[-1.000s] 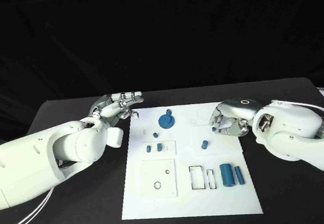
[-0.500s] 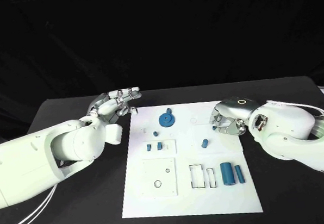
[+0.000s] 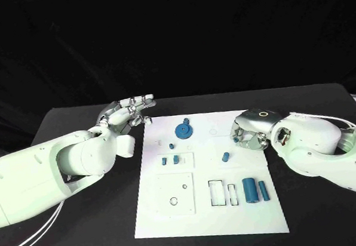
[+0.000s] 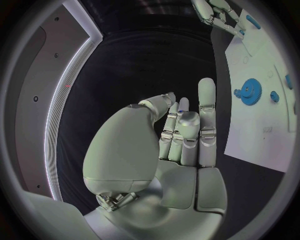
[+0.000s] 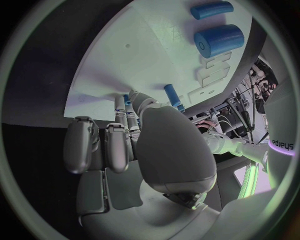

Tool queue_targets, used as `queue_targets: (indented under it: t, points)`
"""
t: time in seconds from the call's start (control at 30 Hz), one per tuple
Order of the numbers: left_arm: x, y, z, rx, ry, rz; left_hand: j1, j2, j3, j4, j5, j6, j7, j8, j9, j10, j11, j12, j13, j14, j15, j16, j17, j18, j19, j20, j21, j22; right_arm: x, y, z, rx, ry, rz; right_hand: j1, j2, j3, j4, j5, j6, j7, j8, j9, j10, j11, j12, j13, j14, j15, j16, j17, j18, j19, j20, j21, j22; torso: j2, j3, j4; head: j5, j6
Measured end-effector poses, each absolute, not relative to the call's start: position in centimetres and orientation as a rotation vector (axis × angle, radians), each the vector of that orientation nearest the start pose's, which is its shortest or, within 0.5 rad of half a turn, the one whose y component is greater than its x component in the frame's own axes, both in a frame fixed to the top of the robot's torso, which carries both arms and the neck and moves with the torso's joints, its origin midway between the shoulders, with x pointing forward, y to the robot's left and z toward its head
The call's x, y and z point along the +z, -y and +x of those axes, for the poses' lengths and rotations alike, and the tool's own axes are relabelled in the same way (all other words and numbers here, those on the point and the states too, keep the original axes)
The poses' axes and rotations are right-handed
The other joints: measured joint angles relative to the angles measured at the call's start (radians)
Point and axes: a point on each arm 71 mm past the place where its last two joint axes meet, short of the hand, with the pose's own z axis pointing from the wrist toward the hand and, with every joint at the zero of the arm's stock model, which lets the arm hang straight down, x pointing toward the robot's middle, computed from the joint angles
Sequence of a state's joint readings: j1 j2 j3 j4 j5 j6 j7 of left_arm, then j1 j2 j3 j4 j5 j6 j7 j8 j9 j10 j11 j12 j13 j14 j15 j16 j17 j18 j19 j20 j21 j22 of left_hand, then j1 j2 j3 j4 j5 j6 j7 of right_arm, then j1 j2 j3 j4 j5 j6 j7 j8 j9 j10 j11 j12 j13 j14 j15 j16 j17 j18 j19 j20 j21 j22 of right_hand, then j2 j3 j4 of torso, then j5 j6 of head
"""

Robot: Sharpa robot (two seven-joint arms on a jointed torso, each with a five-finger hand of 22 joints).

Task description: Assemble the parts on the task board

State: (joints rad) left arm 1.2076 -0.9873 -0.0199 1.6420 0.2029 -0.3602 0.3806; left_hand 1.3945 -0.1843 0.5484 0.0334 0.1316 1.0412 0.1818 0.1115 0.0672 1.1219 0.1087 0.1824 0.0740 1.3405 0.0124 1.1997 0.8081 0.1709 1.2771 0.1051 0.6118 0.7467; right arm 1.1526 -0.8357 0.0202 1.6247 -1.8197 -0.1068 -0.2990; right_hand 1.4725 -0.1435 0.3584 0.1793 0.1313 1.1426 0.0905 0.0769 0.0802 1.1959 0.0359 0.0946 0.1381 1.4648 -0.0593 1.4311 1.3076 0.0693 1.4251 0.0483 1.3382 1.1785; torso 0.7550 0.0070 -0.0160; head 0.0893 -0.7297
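White rectangular task board is lying mid-table, blue gear sitting near its far end. Left hand is hovering off the board's far-left corner, fingers apart, holding nothing. Right hand is curling over the board's right edge; its grasp is hidden, cannot tell.
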Motion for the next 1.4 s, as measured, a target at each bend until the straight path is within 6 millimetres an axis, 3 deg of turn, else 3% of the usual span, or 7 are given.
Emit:
queue_targets:
  t: [0.2,0.73,1.4]
  points:
    - [-16.5,-25.09,47.11,-1.522,-1.308,-1.375,0.0,0.0,0.0,0.0,0.0,0.0,0.0,0.0,0.0,0.0,0.0,0.0,0.0,0.0,0.0,0.0,-0.001,0.0,0.0,0.0,0.0,0.0,-18.54,16.93,46.85,0.377,-1.699,-0.45,0.007,0.007,0.033,-0.017,-0.041,0.013,0.0,0.0,0.003,0.015,0.0,-0.006,-0.008,0.004,-0.004,0.0,0.0,0.0,0.004,-0.004,0.0,0.0,0.0,0.0001,-0.0004,0.0,-0.001]
    - [-16.47,-24.96,47.04,-1.528,-1.312,-1.375,0.0,0.0,-0.003,-0.003,0.0,-0.004,0.004,0.0,0.0,-0.007,0.0,0.007,0.0,-0.004,0.004,0.0,-0.003,0.0,-0.004,0.004,0.0,0.0,-18.63,16.5,46.98,0.377,-1.691,-0.465,0.016,0.022,0.11,-0.089,-0.06,0.04,0.003,0.0,0.011,0.051,-0.002,-0.023,-0.038,0.004,-0.003,0.0,0.0,0.0,0.004,-0.004,-0.004,0.0,0.0,-0.0005,0.0002,0.0,-0.006]
    - [-16.43,-24.83,46.95,-1.53,-1.313,-1.374,0.0,0.0,-0.006,-0.006,0.0,-0.014,0.007,0.0,0.0,-0.018,0.004,0.007,-0.001,-0.004,0.004,0.0,-0.005,0.0,-0.004,0.004,0.0,0.0,-18.82,16.66,46.58,0.379,-1.672,-0.448,0.01,0.028,0.142,-0.115,-0.072,0.052,0.008,0.0,0.016,0.059,0.003,-0.023,-0.044,0.004,-0.003,0.0,0.0,0.0,0.004,-0.004,-0.004,0.006,-0.001,-0.0006,0.0002,-0.007,-0.006]
